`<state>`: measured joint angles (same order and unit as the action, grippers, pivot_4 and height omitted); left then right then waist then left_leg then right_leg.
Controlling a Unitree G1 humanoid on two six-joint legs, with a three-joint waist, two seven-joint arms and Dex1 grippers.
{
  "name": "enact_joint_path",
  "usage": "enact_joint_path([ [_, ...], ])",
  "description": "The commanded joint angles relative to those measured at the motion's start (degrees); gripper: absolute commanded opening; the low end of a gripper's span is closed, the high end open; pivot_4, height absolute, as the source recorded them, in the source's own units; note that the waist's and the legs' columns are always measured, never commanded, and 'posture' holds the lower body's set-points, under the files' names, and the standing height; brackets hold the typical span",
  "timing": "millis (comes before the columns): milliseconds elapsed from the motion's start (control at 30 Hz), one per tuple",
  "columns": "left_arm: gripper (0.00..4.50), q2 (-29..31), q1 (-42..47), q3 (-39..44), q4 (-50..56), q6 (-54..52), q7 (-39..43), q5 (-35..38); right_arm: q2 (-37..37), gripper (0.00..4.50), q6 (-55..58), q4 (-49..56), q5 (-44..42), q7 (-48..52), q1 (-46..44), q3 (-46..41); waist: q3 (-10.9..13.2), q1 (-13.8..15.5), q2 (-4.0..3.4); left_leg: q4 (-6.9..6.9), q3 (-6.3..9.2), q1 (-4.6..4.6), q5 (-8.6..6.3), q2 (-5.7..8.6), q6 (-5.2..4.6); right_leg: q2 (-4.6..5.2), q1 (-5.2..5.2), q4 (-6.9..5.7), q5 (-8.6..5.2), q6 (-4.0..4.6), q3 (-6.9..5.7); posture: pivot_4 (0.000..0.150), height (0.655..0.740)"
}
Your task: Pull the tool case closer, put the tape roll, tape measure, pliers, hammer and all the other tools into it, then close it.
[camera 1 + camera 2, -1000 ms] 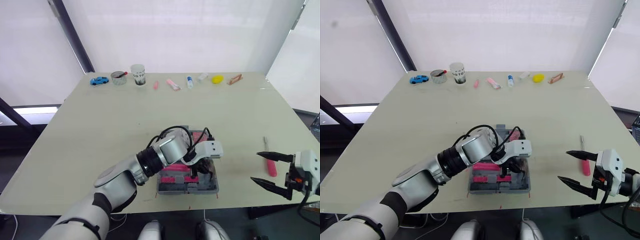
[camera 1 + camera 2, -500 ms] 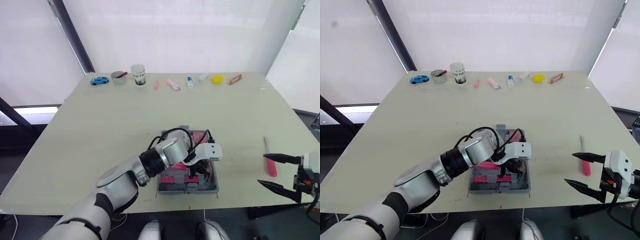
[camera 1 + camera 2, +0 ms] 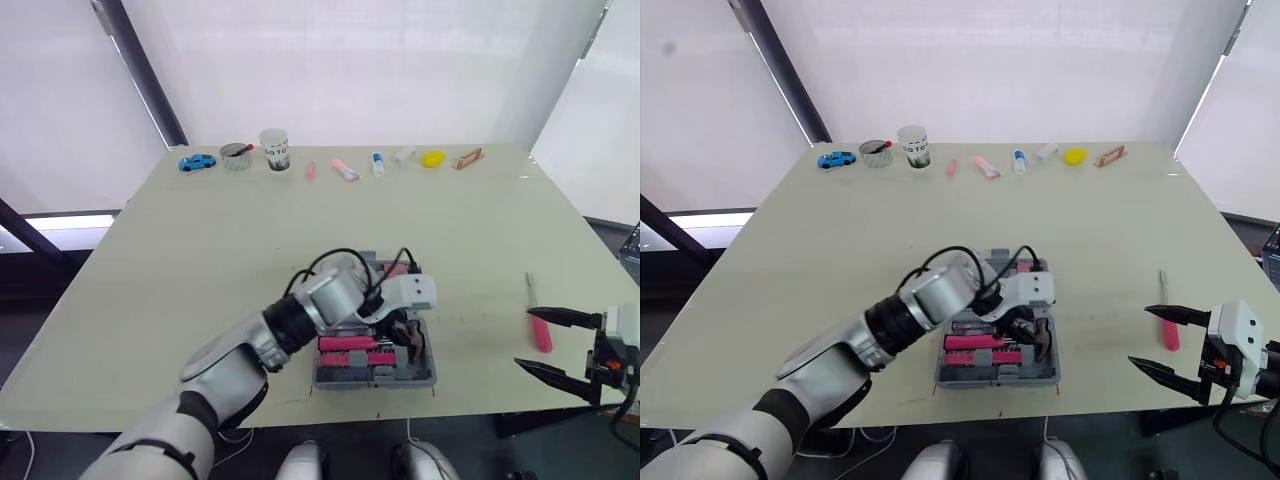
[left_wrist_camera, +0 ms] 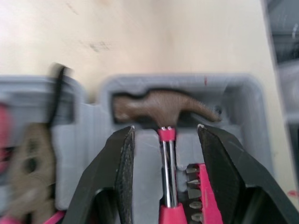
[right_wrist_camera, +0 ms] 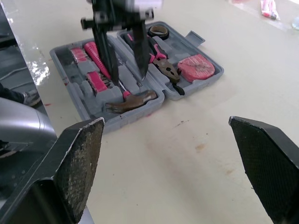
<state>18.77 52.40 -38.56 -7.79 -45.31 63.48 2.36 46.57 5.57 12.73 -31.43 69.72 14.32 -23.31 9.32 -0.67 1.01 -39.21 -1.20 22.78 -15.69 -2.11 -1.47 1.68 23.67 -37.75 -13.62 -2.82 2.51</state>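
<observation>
The grey tool case (image 3: 425, 377) lies open near the table's front edge. My left gripper (image 4: 165, 127) hangs open over its right half, one finger on each side of the hammer (image 4: 163, 106). The hammer lies in its moulded slot, brown head and pink-collared steel handle. In the right wrist view the case also holds pliers (image 5: 164, 66), a pink tape measure (image 5: 196, 67) and a tape roll (image 5: 159, 31). A pink screwdriver (image 3: 541, 328) lies on the table to the right. Just in front of it my right gripper (image 3: 523, 337) is open and holds nothing.
Along the far edge stand a blue toy car (image 3: 198, 161), a small bowl (image 3: 237, 156), a paper cup (image 3: 273, 149), several small pink and white items and a yellow object (image 3: 433, 158). The table's front edge runs just below the case.
My left gripper has risen slightly over the case, and the hammer now lies free in its slot. My right gripper drew back very slightly toward the table's right front corner, then stayed still.
</observation>
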Motion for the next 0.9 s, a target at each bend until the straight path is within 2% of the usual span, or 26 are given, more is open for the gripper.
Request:
enact_joint_path([
  [33,2.28,2.3,-3.08,5.93,3.44,5.09,2.24,3.64,-0.18,4.5,-1.19,0.89,-0.13,-0.09,-0.63,-0.41,0.0,0.08,0.0,0.0,0.0,0.01,0.0,0.0,0.0,0.0,0.0,0.0,0.0,0.0,0.0,0.15,0.74],
  [133,2.28,4.68,-7.51,13.67,5.58,5.31,4.56,10.11,-0.42,4.5,-1.3,0.76,-0.04,-0.18,-0.99,-0.04,0.01,0.01,-0.01,-0.01,-0.04,0.01,0.0,0.01,0.0,0.0,0.0,0.0,0.01,0.0,-0.01,0.15,0.74],
  [233,2.28,7.61,-12.4,16.2,6.07,9.23,4.9,10.8,-0.32,4.5,-1.4,0.18,0.03,0.16,-1.41,0.19,-0.01,-0.04,-0.03,-0.01,-0.02,0.0,0.0,0.0,0.0,-0.01,0.0,-0.03,0.0,0.01,-0.04,0.15,0.74],
  [367,0.35,8.78,-16.58,17.69,6.08,12.0,4.74,11.14,-0.07,4.5,-1.49,-0.82,0.06,0.7,-2.24,0.51,-0.01,0.27,-0.03,-0.03,-0.04,-0.01,0.0,0.0,0.0,0.0,-0.01,-0.04,0.01,0.0,-0.02,0.15,0.74],
  [400,0.02,8.98,-17.69,17.75,5.51,13.08,4.69,10.96,0.0,4.5,-1.38,-1.06,0.14,0.75,-2.76,0.9,-0.01,0.41,-0.03,-0.04,-0.05,-0.01,0.0,0.01,0.0,0.03,-0.02,-0.04,0.01,0.0,-0.04,0.15,0.74],
  [633,0.02,7.56,-20.51,16.55,1.77,17.98,3.21,9.12,1.01,4.5,-0.94,-2.98,0.3,2.18,-5.71,2.33,-0.01,0.41,-0.03,-0.05,-0.06,-0.01,0.0,0.02,0.0,0.02,-0.02,-0.05,0.01,0.0,-0.04,0.15,0.74],
  [900,0.02,7.11,-20.88,8.86,-7.84,21.62,1.5,-0.94,1.91,4.5,0.19,-3.27,0.23,3.3,-7.77,3.52,-0.04,0.38,-0.05,-0.05,-0.03,-0.02,0.0,0.02,0.0,0.0,-0.03,-0.06,0.02,0.01,-0.05,0.15,0.74],
])
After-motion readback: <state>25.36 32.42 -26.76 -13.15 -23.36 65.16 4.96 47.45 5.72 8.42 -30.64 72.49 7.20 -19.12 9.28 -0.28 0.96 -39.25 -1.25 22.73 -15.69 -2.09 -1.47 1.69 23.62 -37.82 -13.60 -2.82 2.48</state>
